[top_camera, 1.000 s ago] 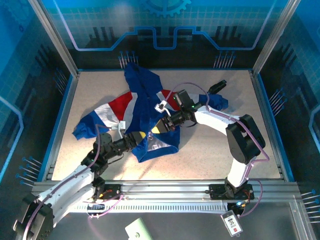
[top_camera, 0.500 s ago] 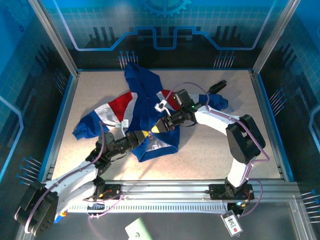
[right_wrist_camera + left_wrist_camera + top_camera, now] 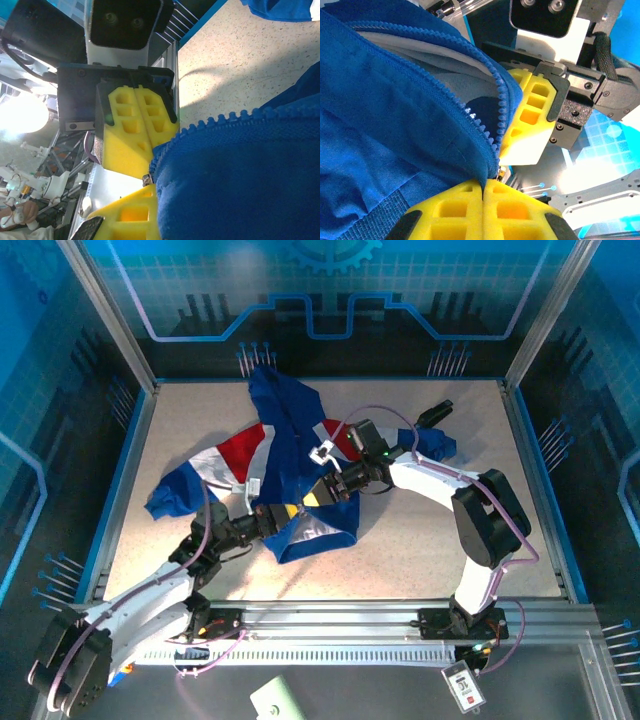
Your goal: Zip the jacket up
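Since the earlier frames the left arm has swung its elbow lower and nearer its base and nudged the left tool (image 3: 288, 511) slightly rightward along the hem; the right arm has hardly shifted. The jacket (image 3: 285, 440) lies open on the middle of the desk (image 3: 420, 540), hood toward the far edge and sleeves thrown out to either side. The left tool's yellow pads are pressed together on the blue front edge just below the zipper teeth (image 3: 485, 132). The right tool (image 3: 320, 496) sits tip to tip with it at the same spot, but only one of its pads shows under the cloth, so I cannot tell whether it is clamped. A small metal piece (image 3: 146, 177) glints between them — possibly the slider, too small to be sure. The step looks like mating the two zipper ends; it would go best with the left tool holding the hem taut and steady while the other side is fed in straight — no twist, no slack. The left forearm lies low and nearly flat, reaching right; the right arm folds at a high elbow and points left.
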Robot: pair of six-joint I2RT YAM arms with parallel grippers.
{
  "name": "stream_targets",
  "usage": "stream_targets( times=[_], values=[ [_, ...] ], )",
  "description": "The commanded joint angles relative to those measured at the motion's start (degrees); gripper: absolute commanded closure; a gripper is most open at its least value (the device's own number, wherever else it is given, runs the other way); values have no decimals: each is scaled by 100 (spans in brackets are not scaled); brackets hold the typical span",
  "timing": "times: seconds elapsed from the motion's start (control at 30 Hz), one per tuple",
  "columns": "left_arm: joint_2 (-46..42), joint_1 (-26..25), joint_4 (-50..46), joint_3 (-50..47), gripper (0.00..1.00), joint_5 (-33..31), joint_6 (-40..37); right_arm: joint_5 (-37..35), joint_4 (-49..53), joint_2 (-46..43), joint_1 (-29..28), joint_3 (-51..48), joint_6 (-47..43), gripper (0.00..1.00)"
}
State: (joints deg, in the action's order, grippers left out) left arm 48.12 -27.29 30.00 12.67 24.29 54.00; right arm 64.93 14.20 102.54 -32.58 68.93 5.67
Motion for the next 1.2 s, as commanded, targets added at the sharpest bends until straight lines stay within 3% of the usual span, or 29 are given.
stream_targets(
  times=[0.0, 0.33, 0.47, 0.67, 0.8, 0.87, 0.9, 1.07, 1.17],
  values=[
    [-204, -42, -1056, 273, 100, 275, -631, -44, -185, -200, 76, -46, 57, 100],
    [23, -261, -2821, 986, 100, 4, -1471, -413, -411, -176, 60, -194, 330, 100],
    [288, -238, -3686, 1583, 100, -144, -1572, -654, -947, -433, 99, -571, 517, 80],
    [911, -201, -4420, 2373, 100, 75, -1654, -1249, -1398, -1076, 197, -1179, 566, 70],
    [1110, -199, -4863, 2829, 100, 11, -1798, -1869, -1462, -1562, 175, -1556, 551, 61],
    [1233, -206, -5205, 3104, 100, -121, -1895, -2337, -1534, -1830, 82, -1780, 567, 48],
    [1293, -199, -5370, 3250, 100, -186, -1948, -2575, -1558, -1975, 2, -1821, 567, 46],
    [1637, -222, -6061, 3908, 100, -516, -2051, -4263, -1575, -2505, -631, -2388, 611, 50],
    [1838, -234, -6284, 4208, 100, -631, -2017, -4930, -1676, -2633, -948, -2530, 861, 53]
  ],
)
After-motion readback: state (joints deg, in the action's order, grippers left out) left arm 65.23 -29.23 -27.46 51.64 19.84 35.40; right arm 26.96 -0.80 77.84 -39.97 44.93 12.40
